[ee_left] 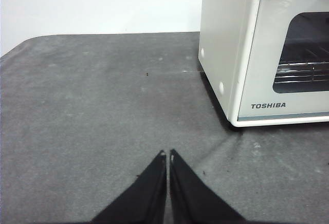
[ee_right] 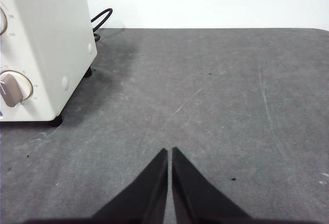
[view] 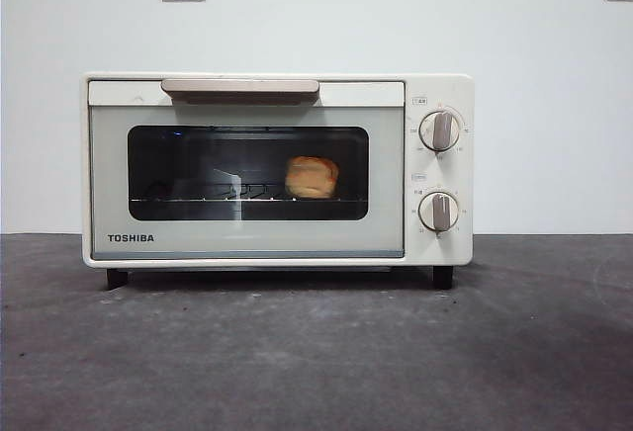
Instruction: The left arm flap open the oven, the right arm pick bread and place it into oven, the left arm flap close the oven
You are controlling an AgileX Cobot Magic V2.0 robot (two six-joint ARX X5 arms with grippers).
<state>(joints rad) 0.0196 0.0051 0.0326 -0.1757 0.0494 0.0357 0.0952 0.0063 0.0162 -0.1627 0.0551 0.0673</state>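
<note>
With door shut, I see oven [view: 277, 169] upright on grey table [view: 316, 352], bread [view: 312, 177] inside on wire rack behind glass. Left gripper [ee_left: 168, 154] low over table, jaws together, well apart from oven's door corner. Right gripper [ee_right: 169, 151] likewise pressed together, empty, off oven's knob side.

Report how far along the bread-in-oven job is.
It looks finished. Done: the bread sits on the rack inside the oven, seen through the glass, and the door is shut with its handle up at the top. In hand: nothing; the left gripper and right gripper are both shut, empty, over the table, away from the oven. Left: nothing visible.
</note>
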